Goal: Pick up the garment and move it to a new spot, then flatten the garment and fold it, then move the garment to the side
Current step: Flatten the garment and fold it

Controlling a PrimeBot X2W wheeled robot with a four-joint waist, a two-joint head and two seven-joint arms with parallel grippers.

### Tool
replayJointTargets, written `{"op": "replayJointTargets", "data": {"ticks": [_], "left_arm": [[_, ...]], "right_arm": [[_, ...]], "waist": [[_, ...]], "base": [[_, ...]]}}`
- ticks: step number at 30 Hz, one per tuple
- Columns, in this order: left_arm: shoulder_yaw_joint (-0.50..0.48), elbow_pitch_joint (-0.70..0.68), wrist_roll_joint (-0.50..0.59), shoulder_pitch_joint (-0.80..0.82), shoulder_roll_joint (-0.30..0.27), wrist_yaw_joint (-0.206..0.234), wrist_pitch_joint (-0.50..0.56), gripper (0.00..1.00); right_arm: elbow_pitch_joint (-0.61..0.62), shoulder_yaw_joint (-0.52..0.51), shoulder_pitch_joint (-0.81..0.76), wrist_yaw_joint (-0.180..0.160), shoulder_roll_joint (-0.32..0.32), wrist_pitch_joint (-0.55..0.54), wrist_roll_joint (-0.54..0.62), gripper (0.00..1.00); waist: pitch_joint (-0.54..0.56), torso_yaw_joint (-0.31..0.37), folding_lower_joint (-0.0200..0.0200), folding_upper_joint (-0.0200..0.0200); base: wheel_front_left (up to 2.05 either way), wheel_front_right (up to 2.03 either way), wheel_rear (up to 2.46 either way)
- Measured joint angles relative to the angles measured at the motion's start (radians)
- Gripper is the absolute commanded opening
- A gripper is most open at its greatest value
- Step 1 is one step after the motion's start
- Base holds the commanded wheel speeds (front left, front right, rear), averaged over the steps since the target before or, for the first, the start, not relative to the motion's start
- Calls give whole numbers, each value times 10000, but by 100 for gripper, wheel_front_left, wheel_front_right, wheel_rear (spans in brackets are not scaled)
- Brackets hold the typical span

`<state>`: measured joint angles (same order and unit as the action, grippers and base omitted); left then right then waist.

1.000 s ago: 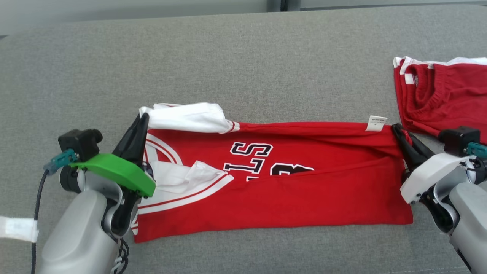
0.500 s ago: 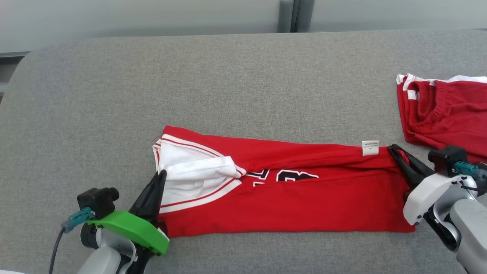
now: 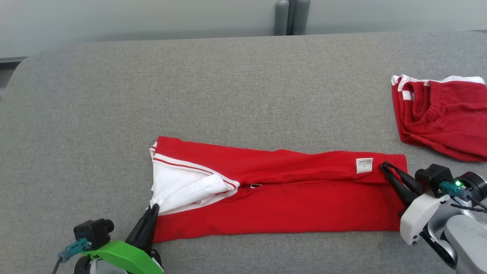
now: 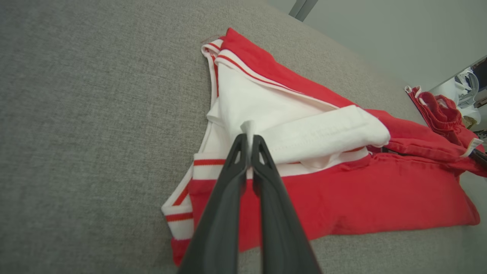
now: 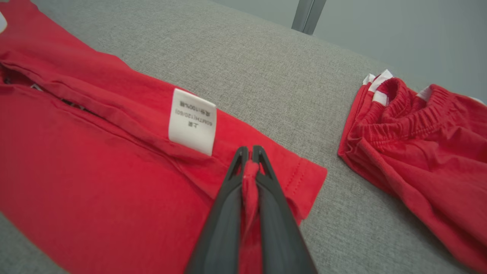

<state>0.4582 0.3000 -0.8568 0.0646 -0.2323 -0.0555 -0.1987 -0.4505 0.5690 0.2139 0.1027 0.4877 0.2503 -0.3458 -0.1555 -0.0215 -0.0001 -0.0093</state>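
**On the grey woven-fabric surface point(image 3: 228, 87), a red sports jersey with white striped trim point(image 3: 274, 198) is lying folded into a long band**

The jersey is lying near the front middle of the surface and running from left to right. Its far long edge is lying turned over onto the near half, with the two edges meeting along a seam-like line down the middle. At the left end, white sleeve fabric is bunching out of the fold rather than lying flat.

The robot's left hand point(image 3: 153, 209) is resting at that end. In the left wrist view, its two dark fingers are pressing together on a small pinch of the white fabric. The right hand point(image 3: 385, 167) is sitting at the opposite end, just beside a small white care label point(image 3: 364, 165). In the right wrist view, its fingers are closing tightly on a ridge of red cloth at the hem.

A second item, a pair of folded red shorts with an elastic waistband point(image 3: 445, 114), is lying well apart at the far right.

Judging by the layout, the moving and flattening are looking finished, and the lengthwise folding is looking close to complete. Both hands are yet to let go. The left end is likely needing tidying, a crosswise fold is probably remaining, and the final move to the side is not yet done.
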Motion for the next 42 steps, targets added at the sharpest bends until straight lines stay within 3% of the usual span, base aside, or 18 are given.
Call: {"op": "replayJointTargets", "data": {"ticks": [1,3,4,5,6,8,14,20,26,30,42], "left_arm": [[0,-21,0,-78,-12,65,0,0],[-15,-50,-36,-175,-27,140,33,0],[-27,-107,-52,-220,-29,173,35,25],[-29,-161,-67,-252,-31,205,36,49],[-33,-194,-73,-262,-31,207,44,87],[-42,-276,-104,-271,-31,211,44,100],[-387,-742,-203,-504,-94,314,-17,100],[-759,-1595,-174,-500,-113,483,-276,100],[-1001,-2265,125,-485,-77,606,-441,100],[-957,-2592,263,-485,117,706,-441,100],[-395,-2905,796,-483,562,880,-445,100]], "right_arm": [[134,13,-20,-4,31,0,150,7],[385,73,-32,-92,125,2,531,39],[485,130,-58,-92,186,2,700,49],[569,150,-142,-92,222,2,819,70],[658,205,-261,-88,255,0,963,99],[874,370,-542,-82,322,0,1244,100],[1022,581,-1232,-73,550,2,1622,100],[1241,61,-1638,-96,644,2,1478,100],[1684,-1438,-1857,-311,347,2,48,100],[1559,-2428,-1930,-309,-203,2,-1277,100],[98,-2767,-1721,-148,-1185,-282,-3024,100]], "waist": [[4,13,0,0],[15,43,0,0],[21,58,0,0],[29,74,0,0],[37,91,0,0],[55,127,0,0],[146,328,0,0],[231,608,0,0],[368,845,0,0],[468,917,0,0],[497,170,0,0]], "base": [[0,0,0],[0,0,0],[0,0,0],[0,0,0],[0,0,0],[0,0,0],[0,0,0],[0,0,0],[0,0,0],[0,0,0],[0,0,0]]}}
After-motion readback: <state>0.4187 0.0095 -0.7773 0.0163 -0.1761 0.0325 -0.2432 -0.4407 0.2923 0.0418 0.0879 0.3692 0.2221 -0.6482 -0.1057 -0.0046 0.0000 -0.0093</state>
